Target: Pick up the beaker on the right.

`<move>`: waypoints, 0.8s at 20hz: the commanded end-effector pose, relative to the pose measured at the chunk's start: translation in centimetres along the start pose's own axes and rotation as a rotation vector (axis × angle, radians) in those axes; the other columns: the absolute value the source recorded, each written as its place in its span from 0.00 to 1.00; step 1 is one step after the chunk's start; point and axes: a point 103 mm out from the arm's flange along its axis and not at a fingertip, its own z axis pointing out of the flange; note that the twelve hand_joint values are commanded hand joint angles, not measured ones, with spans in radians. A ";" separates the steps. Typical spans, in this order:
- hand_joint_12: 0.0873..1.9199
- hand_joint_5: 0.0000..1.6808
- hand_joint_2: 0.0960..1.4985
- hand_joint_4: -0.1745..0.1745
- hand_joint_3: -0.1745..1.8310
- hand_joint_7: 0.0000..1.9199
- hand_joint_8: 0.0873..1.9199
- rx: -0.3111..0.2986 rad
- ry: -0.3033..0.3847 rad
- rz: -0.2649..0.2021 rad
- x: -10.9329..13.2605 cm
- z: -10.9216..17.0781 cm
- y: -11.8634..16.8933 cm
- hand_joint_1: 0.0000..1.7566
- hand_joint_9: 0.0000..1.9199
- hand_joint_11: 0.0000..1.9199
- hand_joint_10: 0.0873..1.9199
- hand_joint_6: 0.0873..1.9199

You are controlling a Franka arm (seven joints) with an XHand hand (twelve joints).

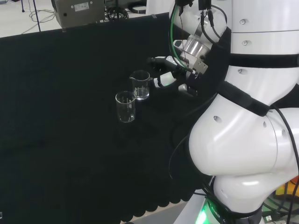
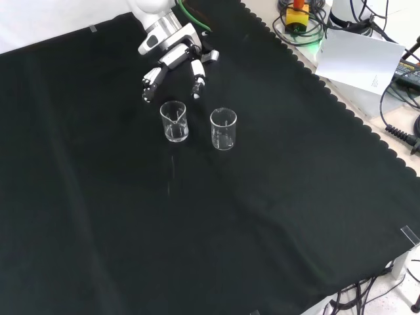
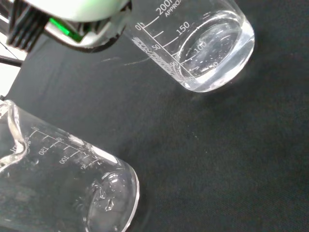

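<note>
My hand [image 2: 172, 58] hovers with fingers [image 2: 151, 82] spread and holding nothing, just behind the beaker [image 1: 140, 84] that stands right of the other beaker [image 1: 125, 106] in the head view, leaving room, I judge, to close round it on the bench [image 2: 282, 216].

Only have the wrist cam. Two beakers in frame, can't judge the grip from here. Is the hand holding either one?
Observer: No. In the front view the hand hangs open with its fingers spread, just short of the beaker nearest it. Cloth shows between fingertips and rim.
Operator: Which one is that in the head view?
Observer: The right-hand one, beside the fingers. The other beaker stands to its left there, closer to the camera.
Operator: Both upright?
Observer: Yes. Both stand upright on the black cloth, with a clear gap between them in the front view, and the one nearest the hand holds some clear liquid; the other looks empty.
</note>
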 end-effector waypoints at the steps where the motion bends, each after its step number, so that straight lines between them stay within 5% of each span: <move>1: 0.71 0.22 0.29 0.38 0.39 0.06 0.32 -0.007 0.051 -0.052 -0.4 1.1 1.3 0.51 0.14 0.00 0.33 0.00; 10: 0.69 0.21 0.29 0.39 0.39 0.04 0.31 0.012 0.065 -0.085 -0.4 2.9 2.3 0.51 0.12 0.00 0.32 0.00; 16: 0.68 0.23 0.29 0.39 0.39 0.09 0.33 -0.041 0.087 -0.099 -0.3 3.4 2.8 0.53 0.15 0.00 0.33 0.00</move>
